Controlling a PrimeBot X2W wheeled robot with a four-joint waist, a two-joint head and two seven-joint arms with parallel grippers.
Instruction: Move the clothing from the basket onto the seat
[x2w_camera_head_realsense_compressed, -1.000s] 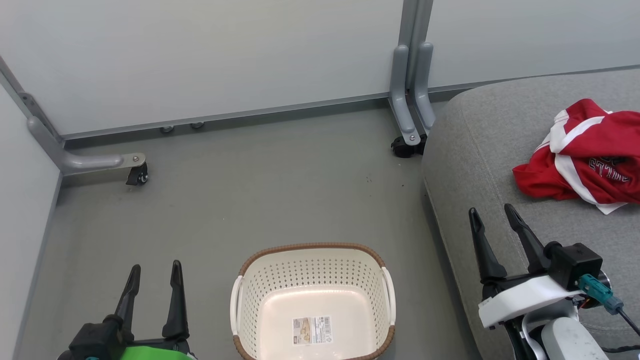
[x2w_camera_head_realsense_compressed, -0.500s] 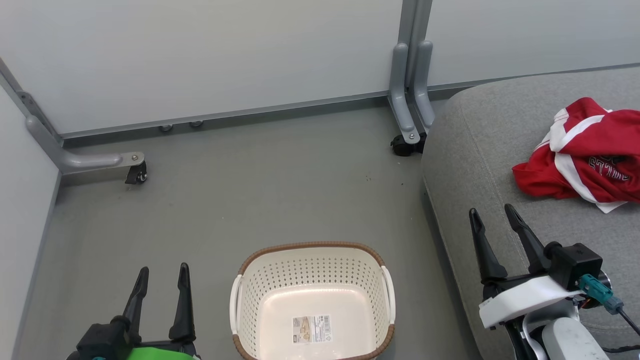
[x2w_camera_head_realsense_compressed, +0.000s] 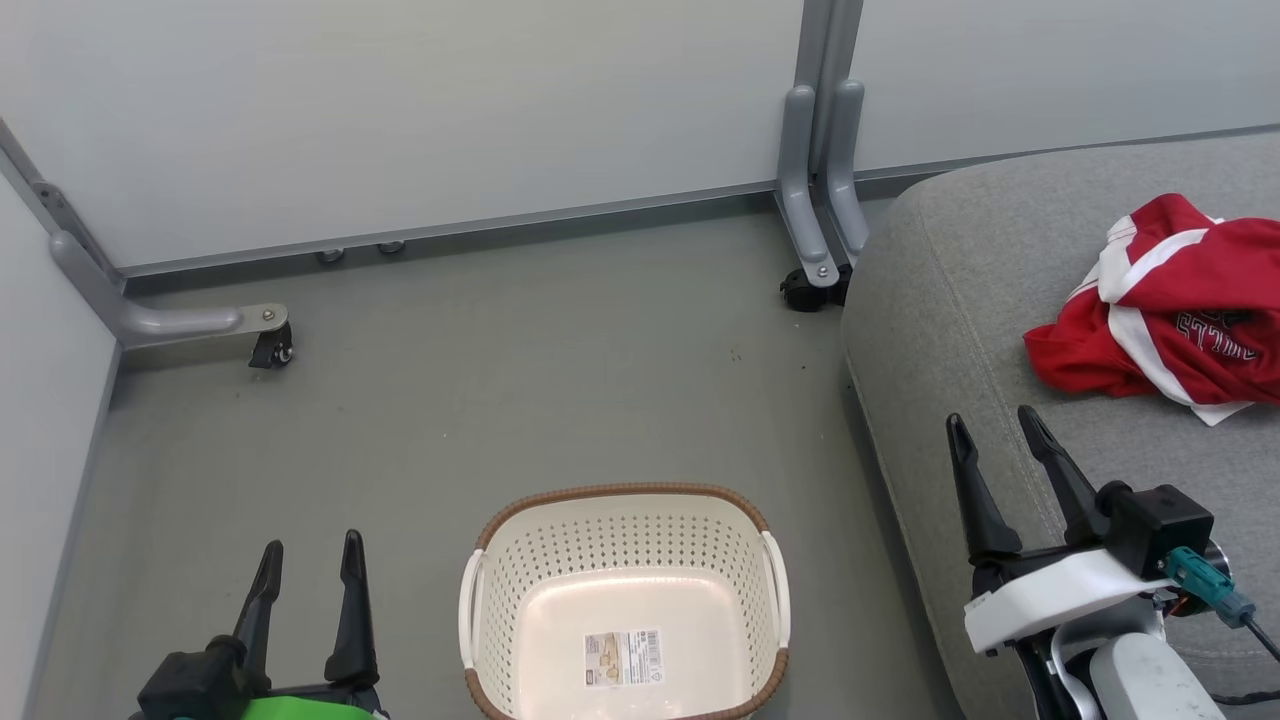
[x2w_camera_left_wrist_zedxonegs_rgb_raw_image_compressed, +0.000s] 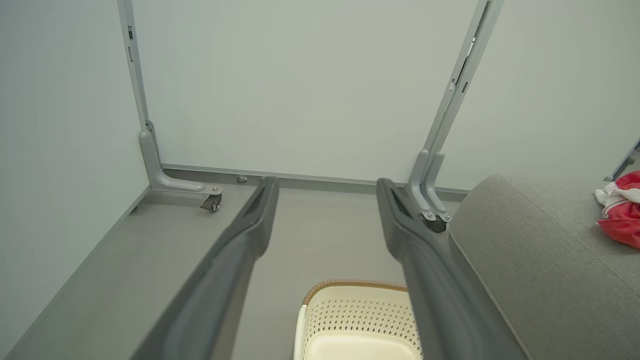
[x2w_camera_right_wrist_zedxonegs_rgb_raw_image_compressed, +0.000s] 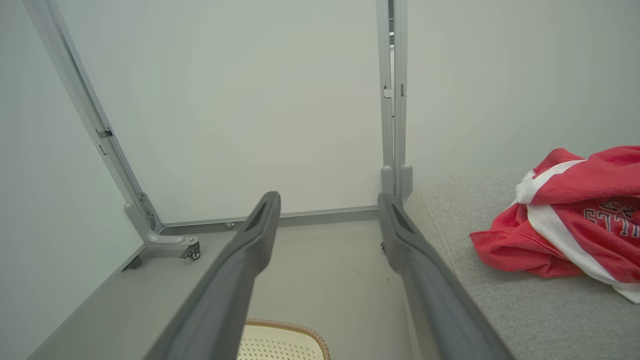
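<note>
Black left claw has drifted back leftward, jaws apart.

L tool sat low at lower left, both dark fingers pointing up, spread wide w/ nothing btwn them. Green cover on its wrist. R tool at lower right, fingers leaning slightly left, also spread wide & empty; white wrist housing and pale forearm behind it.

Bright, even light; glare inside basket (wrist views bow at edges).
</note>
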